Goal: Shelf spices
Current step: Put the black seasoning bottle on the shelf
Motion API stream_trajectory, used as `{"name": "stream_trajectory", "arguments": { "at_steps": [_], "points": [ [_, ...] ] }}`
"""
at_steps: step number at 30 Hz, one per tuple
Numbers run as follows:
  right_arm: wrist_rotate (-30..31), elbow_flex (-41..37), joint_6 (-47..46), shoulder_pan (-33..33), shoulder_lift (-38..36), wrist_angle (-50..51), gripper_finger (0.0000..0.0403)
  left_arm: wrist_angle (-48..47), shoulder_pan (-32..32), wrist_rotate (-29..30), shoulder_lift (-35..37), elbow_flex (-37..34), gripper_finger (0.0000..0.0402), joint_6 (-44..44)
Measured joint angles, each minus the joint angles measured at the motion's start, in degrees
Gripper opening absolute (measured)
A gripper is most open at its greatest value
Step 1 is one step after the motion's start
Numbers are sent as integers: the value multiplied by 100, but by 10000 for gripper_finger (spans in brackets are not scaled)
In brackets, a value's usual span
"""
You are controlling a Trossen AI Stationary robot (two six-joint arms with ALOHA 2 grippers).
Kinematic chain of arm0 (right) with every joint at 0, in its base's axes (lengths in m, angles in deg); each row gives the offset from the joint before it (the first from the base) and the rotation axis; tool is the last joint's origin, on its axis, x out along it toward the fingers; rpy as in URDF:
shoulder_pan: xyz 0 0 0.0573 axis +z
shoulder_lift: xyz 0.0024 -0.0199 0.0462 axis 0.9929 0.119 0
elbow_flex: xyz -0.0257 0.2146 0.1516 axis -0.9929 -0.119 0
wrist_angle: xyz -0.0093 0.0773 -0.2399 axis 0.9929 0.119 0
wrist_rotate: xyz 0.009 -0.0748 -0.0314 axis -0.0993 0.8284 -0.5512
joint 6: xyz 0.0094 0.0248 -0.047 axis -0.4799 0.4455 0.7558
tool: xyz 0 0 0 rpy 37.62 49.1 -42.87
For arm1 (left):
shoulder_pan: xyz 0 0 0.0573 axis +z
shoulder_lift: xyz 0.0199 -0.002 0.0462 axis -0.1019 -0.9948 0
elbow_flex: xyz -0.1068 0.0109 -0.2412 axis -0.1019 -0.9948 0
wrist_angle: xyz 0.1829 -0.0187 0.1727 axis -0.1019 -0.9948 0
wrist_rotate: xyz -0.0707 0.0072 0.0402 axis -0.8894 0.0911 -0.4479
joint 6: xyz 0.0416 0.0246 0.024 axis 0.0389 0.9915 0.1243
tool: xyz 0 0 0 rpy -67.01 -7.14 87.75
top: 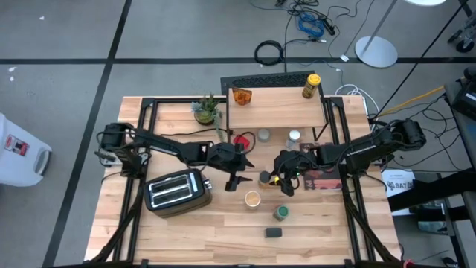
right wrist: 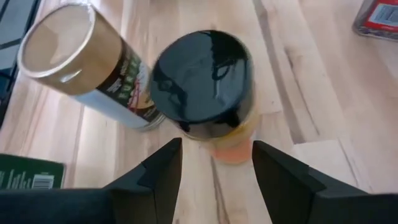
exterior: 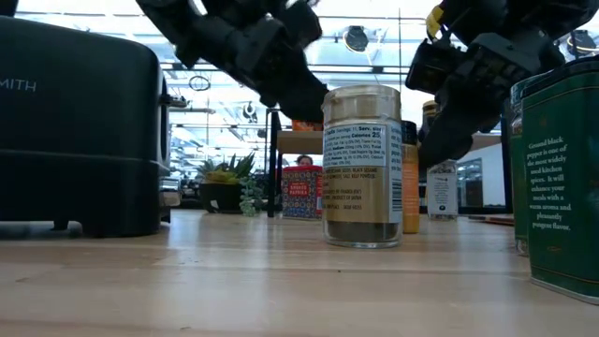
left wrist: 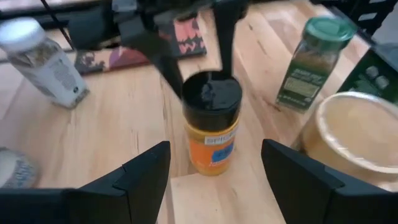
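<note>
Trouble looms mid-table: right tool (right wrist: 214,171) hangs open, empty, over the orange jar (right wrist: 208,93), left tool (left wrist: 214,171) open beside it, and they could collide.

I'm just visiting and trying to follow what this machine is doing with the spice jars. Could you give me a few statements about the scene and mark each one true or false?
1. Two jars already stand on the shelf. True: an amber jar and a yellow-labelled bottle.
2. The right gripper is clamped shut on the black-lidded orange jar. False: its fingers stand apart above the jar, not touching it.
3. The left gripper is open and faces that same jar. True.
4. The toaster sits on top of the shelf. False: it stands on the table, near the left arm.
5. The green-lidded bottle is lying on its side. False: it stands upright.
</note>
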Motion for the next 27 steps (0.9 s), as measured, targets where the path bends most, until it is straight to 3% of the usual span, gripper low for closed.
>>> {"name": "stream_trajectory", "arguments": {
  "at_steps": [12,27],
  "points": [
    [0,0,-14,26,0,151,183,-24,28,-268,-877,878,263,-154],
    [7,0,113,26,0,-84,183,-46,88,-449,-996,1087,273,-318]
  ]
}}
